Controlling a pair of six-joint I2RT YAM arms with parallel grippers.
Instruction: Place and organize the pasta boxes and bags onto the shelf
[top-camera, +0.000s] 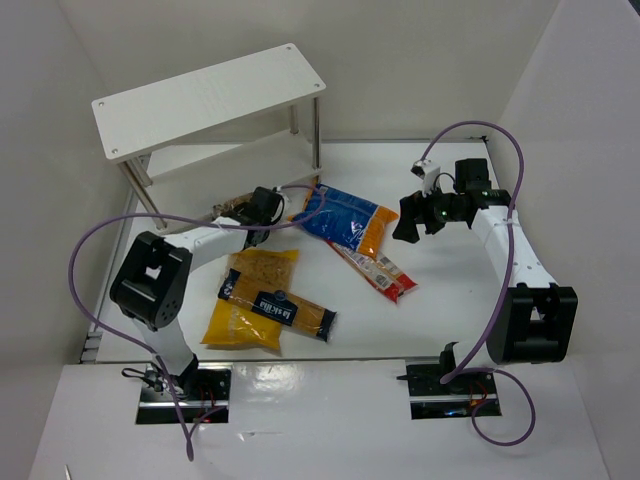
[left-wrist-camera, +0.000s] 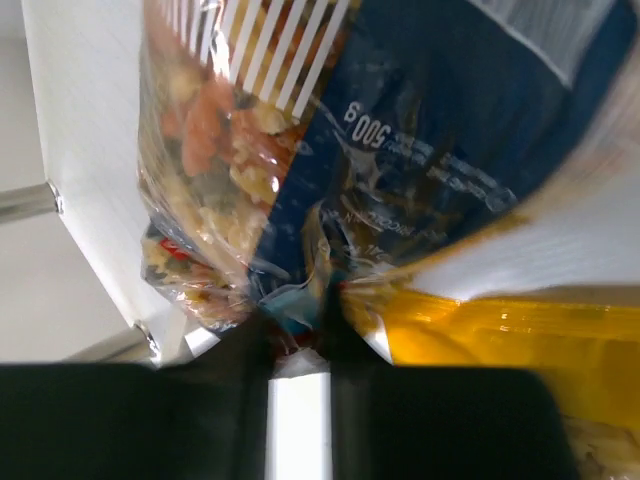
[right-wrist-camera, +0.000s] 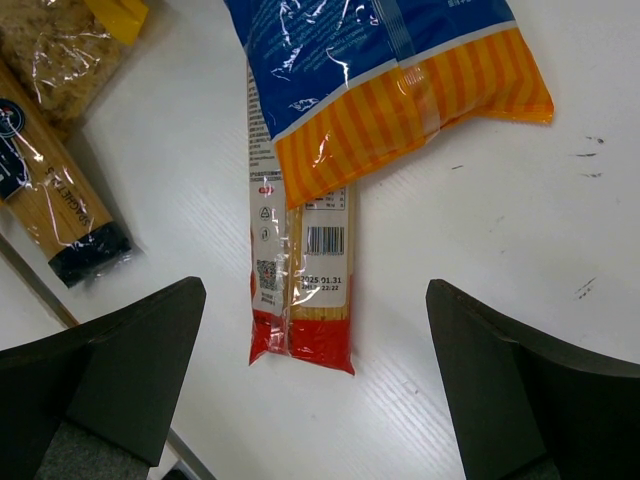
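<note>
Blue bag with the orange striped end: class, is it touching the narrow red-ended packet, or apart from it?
Touching. The right wrist view shows the blue bag with its orange striped end lying across the upper part of the red-ended packet.

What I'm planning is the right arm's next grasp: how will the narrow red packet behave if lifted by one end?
The narrow red packet looks long and straight, so probably stiff rather than floppy. Its glossy film may be slippery. Its far end lies under the blue bag, which would likely shift.
</note>
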